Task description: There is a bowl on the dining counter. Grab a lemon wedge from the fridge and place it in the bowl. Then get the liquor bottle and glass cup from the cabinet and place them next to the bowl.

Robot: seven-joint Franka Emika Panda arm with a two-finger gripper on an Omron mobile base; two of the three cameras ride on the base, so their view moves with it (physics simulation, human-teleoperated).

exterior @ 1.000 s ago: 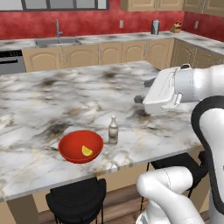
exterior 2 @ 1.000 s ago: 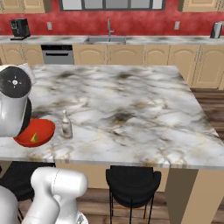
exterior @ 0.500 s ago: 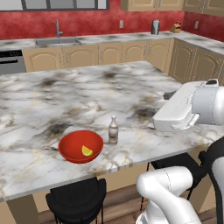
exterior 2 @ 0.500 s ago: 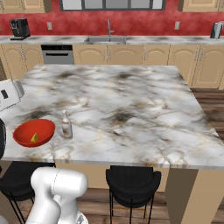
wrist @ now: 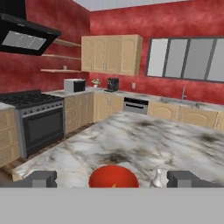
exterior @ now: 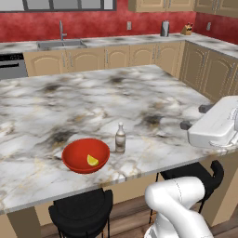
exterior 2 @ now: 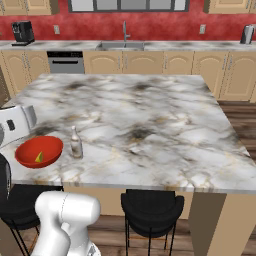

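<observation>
Glass cup is what remains: lemon wedge (exterior: pixel 92 161) is already seen in the red bowl (exterior: pixel 85 155), and the liquor bottle (exterior: pixel 120 138) stands upright just beside the bowl on the marble table (exterior: pixel 107 100). No cup can be made out on the table or on the open wall shelf (wrist: pixel 59 70) seen far off in the hand view; anything on it is too small to tell.

Handling, as judged: a cup of this kind is expected to be light, rigid, smooth-walled, slippery and breakable. A grip across the straight sides at mid-height, kept upright, is advised; a rim pinch is to be avoided.

End effector (wrist: pixel 112 179) is spread fully apart with nothing held, and is seen off the table's near-right edge (exterior: pixel 197 118). Bowl and bottle lie ahead of it, well apart from the fingertips (wrist: pixel 42 178); the shelf lies much farther, across the kitchen.
</observation>
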